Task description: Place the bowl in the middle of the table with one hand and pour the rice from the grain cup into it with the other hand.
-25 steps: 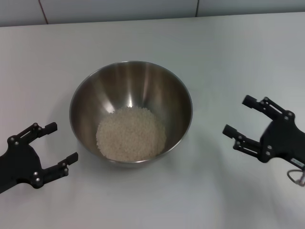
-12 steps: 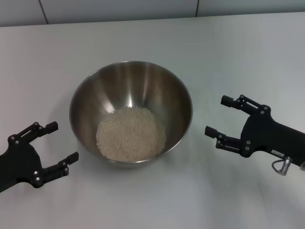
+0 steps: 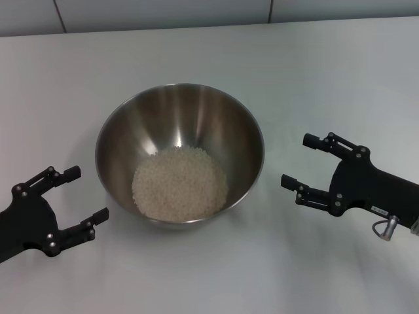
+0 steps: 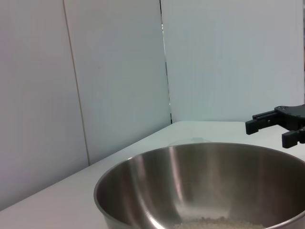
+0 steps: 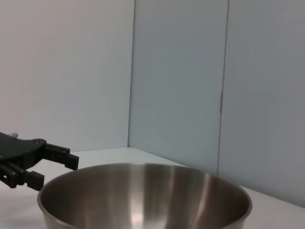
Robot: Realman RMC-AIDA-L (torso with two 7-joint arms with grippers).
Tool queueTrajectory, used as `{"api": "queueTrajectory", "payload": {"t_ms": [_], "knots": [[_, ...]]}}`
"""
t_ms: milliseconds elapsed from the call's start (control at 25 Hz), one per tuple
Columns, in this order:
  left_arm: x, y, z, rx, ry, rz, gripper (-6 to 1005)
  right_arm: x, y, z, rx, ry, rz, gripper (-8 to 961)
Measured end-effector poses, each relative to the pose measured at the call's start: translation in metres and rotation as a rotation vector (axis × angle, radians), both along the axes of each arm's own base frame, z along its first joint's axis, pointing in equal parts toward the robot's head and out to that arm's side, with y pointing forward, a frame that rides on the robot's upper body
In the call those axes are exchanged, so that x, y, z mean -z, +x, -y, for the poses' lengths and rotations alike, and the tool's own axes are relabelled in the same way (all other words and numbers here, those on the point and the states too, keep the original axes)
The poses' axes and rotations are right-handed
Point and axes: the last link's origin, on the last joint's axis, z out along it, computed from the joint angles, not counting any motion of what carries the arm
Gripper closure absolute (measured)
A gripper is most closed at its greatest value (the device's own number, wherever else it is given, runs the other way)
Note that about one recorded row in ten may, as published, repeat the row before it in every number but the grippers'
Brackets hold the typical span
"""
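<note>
The steel bowl stands in the middle of the white table with a pale heap of rice in its bottom. My left gripper is open and empty, just off the bowl's left front side. My right gripper is open and empty, a short way from the bowl's right side. The bowl also shows in the left wrist view and the right wrist view. The grain cup is out of view.
A white panelled wall runs along the table's far edge. In the left wrist view the right gripper shows beyond the bowl; in the right wrist view the left gripper shows beyond it.
My right gripper has moved left toward the bowl's right side and has now come to rest. The left gripper and the bowl have not moved.
</note>
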Motion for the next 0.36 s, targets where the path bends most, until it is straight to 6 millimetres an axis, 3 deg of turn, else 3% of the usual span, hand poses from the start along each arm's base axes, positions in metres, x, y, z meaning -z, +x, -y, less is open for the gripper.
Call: {"api": "queueTrajectory", "payload": {"t_ms": [360], "knots": [[0.0001, 0.0001, 0.0, 0.0, 0.0, 0.0, 153, 0.0006, 0.0, 0.0001, 0.002, -0.001, 0.0, 123]]}}
